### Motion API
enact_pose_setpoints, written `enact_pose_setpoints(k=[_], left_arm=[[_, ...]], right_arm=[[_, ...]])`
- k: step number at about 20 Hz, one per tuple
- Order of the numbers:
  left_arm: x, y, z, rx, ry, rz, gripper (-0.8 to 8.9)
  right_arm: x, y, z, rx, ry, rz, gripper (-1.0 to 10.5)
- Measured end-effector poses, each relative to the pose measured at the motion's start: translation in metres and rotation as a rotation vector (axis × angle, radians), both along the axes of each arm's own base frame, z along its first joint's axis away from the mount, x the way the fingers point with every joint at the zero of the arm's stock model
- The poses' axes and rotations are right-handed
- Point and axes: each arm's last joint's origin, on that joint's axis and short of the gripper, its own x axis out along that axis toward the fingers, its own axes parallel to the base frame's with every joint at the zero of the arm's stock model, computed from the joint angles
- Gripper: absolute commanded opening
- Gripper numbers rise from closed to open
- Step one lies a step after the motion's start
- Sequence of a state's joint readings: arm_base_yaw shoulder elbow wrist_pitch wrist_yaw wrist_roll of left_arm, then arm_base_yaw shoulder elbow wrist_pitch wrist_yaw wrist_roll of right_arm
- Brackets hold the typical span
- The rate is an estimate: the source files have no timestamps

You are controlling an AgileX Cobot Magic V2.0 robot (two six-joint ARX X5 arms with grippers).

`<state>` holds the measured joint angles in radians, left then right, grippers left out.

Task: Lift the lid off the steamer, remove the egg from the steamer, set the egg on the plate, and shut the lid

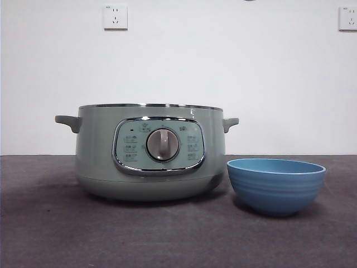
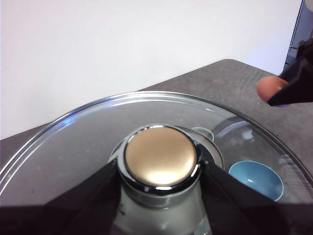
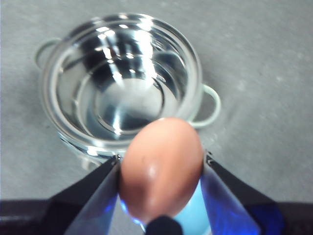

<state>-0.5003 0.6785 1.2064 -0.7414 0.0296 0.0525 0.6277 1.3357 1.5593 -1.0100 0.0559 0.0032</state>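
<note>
Brown egg (image 3: pixel 161 169): clamped between the two black jaws of the right gripper (image 3: pixel 161 164), one jaw on each side of the shell; it is held in the air above the table, with pale blue showing just beneath it.
Right gripper from the other wrist: seen as a dark shape (image 2: pixel 298 81) with the egg (image 2: pixel 269 89) at its tip, off to one side of the lid and higher than the bowl.
Lid (image 2: pixel 88 147): clear glass with a chrome rim, lifted off the pot and held in the air; the left gripper (image 2: pixel 160 171) has its jaws pressed against both sides of the knob (image 2: pixel 160 155), which looks golden tan here.
Plate (image 1: pixel 276 185): a blue ridged bowl standing upright on the dark grey table (image 1: pixel 56 234), just beside the steamer and apart from it; nothing can be seen inside it from the low front view.
Steamer (image 1: pixel 148 151): pale sage green, uncovered, its shiny steel inside (image 3: pixel 122 83) bare; the panel with the grey dial (image 1: pixel 162 144) faces the front camera.
Wall: white, with two sockets, one (image 1: pixel 115 17) above the steamer and one (image 1: pixel 348 18) at the edge.
</note>
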Motion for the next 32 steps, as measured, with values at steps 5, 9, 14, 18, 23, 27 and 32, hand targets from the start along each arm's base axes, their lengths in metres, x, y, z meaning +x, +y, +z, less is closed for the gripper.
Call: enact_pose_setpoints(k=[5, 9, 14, 18, 23, 27, 32], left_arm=[[0.0, 0.0, 0.0, 0.001, 0.002, 0.0, -0.08], [0.0, 0.0, -0.002, 0.007, 0.014, 0.0, -0.08], [0.0, 0.0, -0.002, 0.007, 0.014, 0.0, -0.08], [-0.001, 0.0, -0.003, 0.016, 0.029, 0.0, -0.08], [-0.001, 0.001, -0.005, 0.027, 0.051, 0.0, -0.08], [-0.001, 0.001, -0.007, 0.036, 0.066, 0.0, -0.08], [-0.001, 0.001, -0.007, 0.035, 0.066, 0.0, -0.08]], right_arm=[[0.012, -0.006, -0.054, -0.065, 0.104, -0.044, -0.1], [0.019, -0.005, -0.115, -0.034, 0.164, -0.015, -0.1], [0.018, -0.009, -0.179, -0.05, 0.205, -0.035, -0.1], [0.028, -0.003, -0.202, -0.061, 0.225, -0.039, -0.1], [0.042, 0.005, -0.234, -0.098, 0.279, -0.042, -0.1], [0.047, 0.006, -0.242, -0.102, 0.286, -0.049, -0.1], [0.047, 0.006, -0.242, -0.101, 0.289, -0.049, 3.5]])
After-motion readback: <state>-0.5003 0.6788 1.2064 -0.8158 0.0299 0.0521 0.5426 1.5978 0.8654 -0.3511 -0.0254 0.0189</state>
